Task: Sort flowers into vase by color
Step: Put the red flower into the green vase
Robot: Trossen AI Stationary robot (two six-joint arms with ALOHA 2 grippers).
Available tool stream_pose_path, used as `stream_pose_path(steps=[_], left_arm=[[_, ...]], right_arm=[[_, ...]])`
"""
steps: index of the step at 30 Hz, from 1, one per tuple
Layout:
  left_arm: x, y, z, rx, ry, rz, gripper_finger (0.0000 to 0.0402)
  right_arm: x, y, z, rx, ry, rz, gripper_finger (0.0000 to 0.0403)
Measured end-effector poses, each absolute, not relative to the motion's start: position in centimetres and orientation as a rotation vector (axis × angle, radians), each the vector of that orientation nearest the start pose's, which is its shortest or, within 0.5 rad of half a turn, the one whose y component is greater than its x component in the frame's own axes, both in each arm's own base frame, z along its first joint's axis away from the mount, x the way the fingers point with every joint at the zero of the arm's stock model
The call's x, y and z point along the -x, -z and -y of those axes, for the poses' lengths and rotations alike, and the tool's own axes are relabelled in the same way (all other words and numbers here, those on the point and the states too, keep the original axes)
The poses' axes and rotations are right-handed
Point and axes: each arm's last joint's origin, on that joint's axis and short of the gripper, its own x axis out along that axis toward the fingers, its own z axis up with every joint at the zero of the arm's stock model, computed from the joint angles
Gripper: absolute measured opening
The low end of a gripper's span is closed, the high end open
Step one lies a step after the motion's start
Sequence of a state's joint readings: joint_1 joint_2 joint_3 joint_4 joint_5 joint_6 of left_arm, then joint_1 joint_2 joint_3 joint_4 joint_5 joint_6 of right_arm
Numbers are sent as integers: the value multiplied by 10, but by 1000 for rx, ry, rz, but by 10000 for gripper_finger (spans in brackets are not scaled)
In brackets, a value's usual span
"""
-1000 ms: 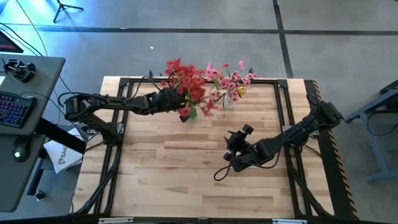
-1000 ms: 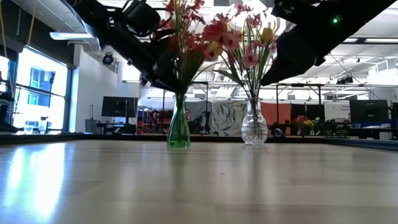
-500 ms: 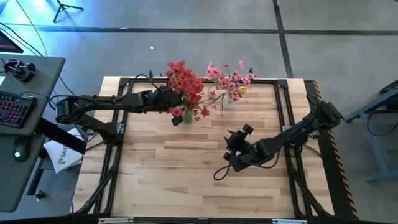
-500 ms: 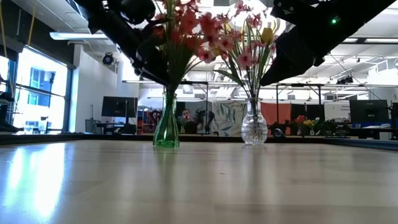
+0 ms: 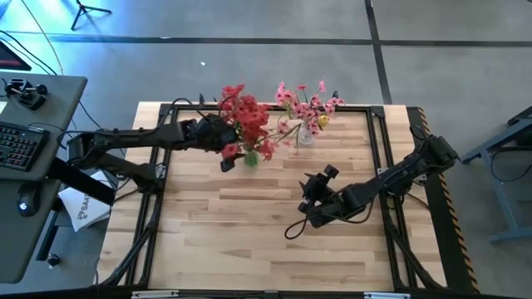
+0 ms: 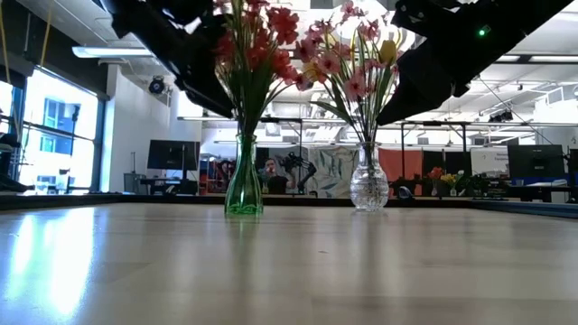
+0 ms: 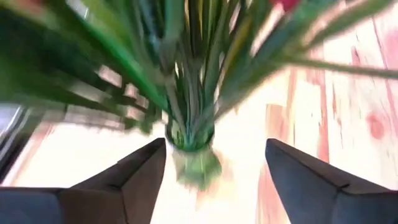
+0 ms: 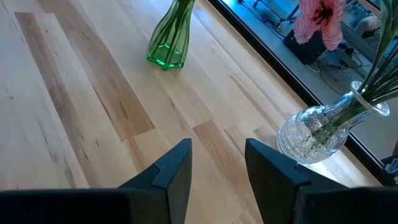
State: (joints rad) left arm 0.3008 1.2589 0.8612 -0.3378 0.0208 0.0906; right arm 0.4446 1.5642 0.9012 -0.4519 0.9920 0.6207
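Note:
A green glass vase [image 6: 244, 185] stands by its base on the wooden table, upright, with red flowers [image 5: 243, 116] in it. To its right a clear vase [image 6: 368, 181] holds pink flowers [image 5: 303, 104] and a yellow bloom [image 6: 388, 50]. My left gripper [image 7: 216, 146] is open, above and to the left of the green vase's neck [image 7: 194, 163], apart from it; it reaches in from the table's left [image 5: 226, 151]. My right gripper [image 8: 217, 149] hovers open over the table's middle right [image 5: 316, 189], with nothing between its fingers.
A black frame rail [image 5: 378, 149] runs around the tabletop. A loop of cable [image 5: 295, 228] lies beside my right arm. A desk with a keyboard [image 5: 17, 145] stands left of the table. A person [image 6: 269, 171] shows in the room behind.
My left gripper carried the green vase a little toward the table's left edge. It then let go, opened and drew back leftward. The vase leaned while it was being moved and now stands upright on the table.

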Motion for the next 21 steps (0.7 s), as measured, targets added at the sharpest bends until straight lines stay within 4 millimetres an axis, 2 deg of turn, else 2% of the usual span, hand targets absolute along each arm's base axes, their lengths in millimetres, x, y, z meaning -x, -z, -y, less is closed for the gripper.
stream_pose_path(steps=[4,11,14,17,21], left_arm=[[-232,-261,-71,38,-234,-755,284],[-208,-280,-60,2,-239,-728,284],[-198,-281,-53,-63,-222,-778,281],[-192,-275,-52,-77,-297,-774,277],[-196,-244,-52,-48,-319,-602,265]], right_arm=[[-268,-189,-101,171,708,-644,144],[-268,-189,-101,171,708,-644,144],[-268,-189,-101,170,708,-644,144],[-268,-189,-101,169,709,-643,144],[-268,-189,-101,171,709,-645,144]])
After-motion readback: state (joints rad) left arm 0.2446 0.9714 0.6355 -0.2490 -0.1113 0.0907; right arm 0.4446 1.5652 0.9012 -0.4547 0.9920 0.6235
